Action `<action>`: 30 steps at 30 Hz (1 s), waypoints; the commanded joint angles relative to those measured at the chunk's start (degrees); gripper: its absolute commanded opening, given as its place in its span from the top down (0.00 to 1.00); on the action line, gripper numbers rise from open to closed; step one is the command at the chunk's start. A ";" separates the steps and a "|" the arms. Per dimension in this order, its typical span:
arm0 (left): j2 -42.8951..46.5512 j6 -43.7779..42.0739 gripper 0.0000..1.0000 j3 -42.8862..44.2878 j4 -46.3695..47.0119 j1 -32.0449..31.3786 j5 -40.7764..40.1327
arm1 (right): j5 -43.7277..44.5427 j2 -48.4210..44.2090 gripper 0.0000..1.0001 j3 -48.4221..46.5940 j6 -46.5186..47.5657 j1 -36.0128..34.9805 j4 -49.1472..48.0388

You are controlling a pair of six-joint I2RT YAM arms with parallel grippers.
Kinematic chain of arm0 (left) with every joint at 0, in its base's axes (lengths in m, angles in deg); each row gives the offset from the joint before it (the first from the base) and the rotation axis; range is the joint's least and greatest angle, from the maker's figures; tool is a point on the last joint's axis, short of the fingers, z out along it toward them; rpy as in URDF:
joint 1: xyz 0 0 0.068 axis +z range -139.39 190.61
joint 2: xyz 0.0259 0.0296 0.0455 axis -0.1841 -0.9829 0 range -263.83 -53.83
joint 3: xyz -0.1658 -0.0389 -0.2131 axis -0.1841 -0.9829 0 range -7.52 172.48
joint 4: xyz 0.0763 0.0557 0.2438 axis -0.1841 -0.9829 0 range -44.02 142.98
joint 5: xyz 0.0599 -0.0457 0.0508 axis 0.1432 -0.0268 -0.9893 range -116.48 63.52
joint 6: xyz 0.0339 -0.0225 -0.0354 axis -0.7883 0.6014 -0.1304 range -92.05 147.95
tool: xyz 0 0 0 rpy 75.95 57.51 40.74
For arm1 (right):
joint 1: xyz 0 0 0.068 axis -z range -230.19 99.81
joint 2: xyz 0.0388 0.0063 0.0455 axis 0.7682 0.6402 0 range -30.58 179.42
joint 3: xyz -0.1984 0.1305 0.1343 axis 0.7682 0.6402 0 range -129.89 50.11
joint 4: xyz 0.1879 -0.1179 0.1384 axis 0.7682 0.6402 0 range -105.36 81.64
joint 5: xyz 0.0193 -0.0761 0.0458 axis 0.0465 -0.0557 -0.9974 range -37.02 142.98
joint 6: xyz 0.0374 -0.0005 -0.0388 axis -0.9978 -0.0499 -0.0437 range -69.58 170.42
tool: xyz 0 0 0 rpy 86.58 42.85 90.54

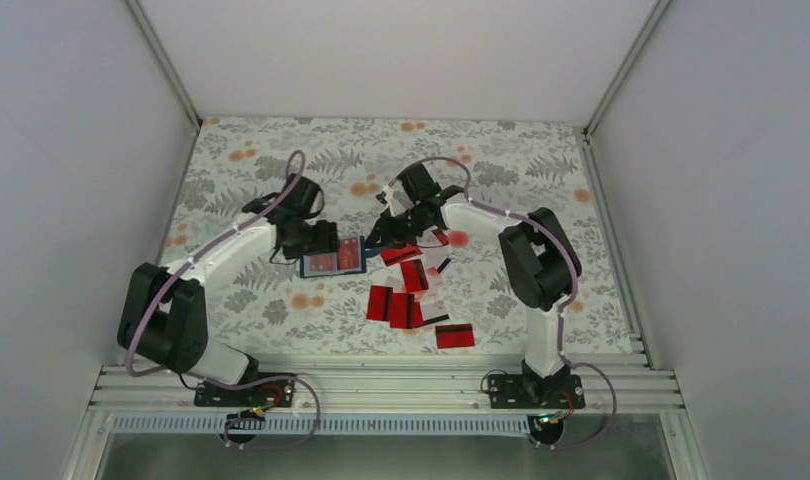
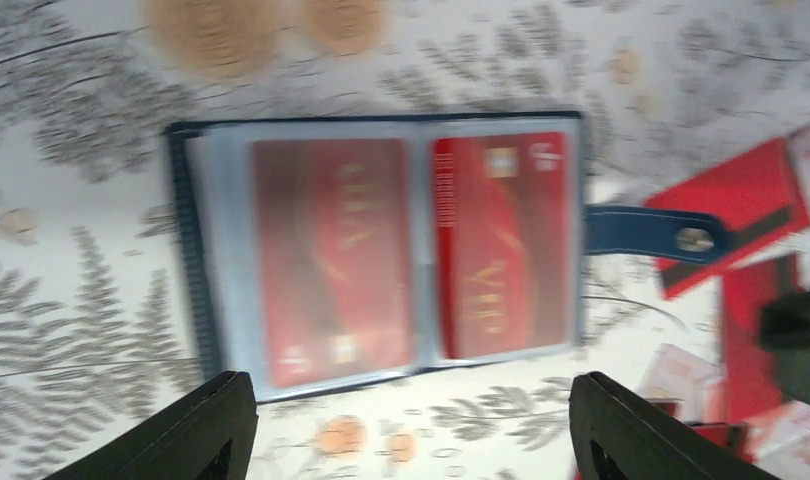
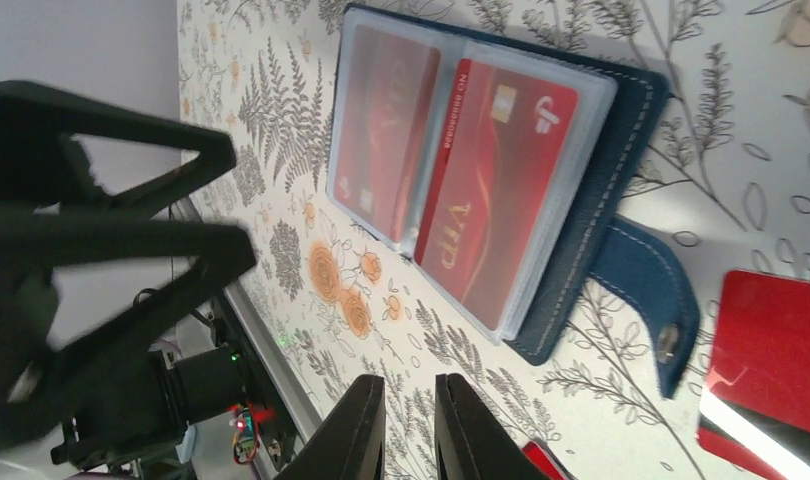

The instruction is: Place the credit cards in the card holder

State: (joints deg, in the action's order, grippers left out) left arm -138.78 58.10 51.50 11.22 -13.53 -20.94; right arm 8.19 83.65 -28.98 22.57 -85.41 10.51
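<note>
The card holder (image 1: 333, 258) lies open mid-frame on the tabletop (image 1: 271, 160), two red cards sleeved; our left fingers (image 2: 209, 432) hang wide above it, our right fingers (image 3: 353, 435) narrow and empty; the loose credit cards (image 1: 406, 305) — lower right of it — want, we judge, an edge pinch and a square slide in.

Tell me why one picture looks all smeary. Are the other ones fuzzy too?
Left wrist view: motion blur smears the holder and the cards inside it. Right wrist view: the holder is sharp and its VIP lettering is readable, but the left arm, close to the lens, is out of focus. Top view: soft, even light, faint shadows, everything small.
</note>
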 commanded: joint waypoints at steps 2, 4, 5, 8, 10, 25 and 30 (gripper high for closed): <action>2.10 -8.09 0.22 -6.05 4.38 8.93 8.39 | -1.61 1.13 0.86 -4.13 0.11 -2.09 -0.57; 0.97 -9.72 0.23 -7.01 5.94 11.10 11.00 | -1.61 2.60 0.86 -6.14 0.23 -2.55 0.04; 0.05 -10.43 0.23 -7.34 6.63 12.07 11.85 | -1.65 3.41 0.86 -7.18 0.40 -2.73 0.60; -2.41 -11.54 0.25 -8.00 8.85 14.97 14.07 | -1.57 5.53 0.86 -9.73 0.93 -3.00 1.77; -3.67 -12.23 0.25 -8.00 9.69 16.30 14.79 | -1.73 6.62 0.86 -10.85 1.12 -3.09 2.07; -12.76 -18.32 0.30 -5.30 10.85 19.17 17.40 | 1.32 13.77 0.86 -13.28 2.51 -3.30 3.29; -14.50 -18.30 0.33 -4.86 11.14 19.15 18.98 | 6.18 15.59 0.87 -11.32 4.24 -3.30 4.79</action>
State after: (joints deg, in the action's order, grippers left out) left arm -150.98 41.25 46.58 21.23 5.42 -3.74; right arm 9.85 97.40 -41.94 24.38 -88.06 13.37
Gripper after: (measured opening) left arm 0.676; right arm 0.132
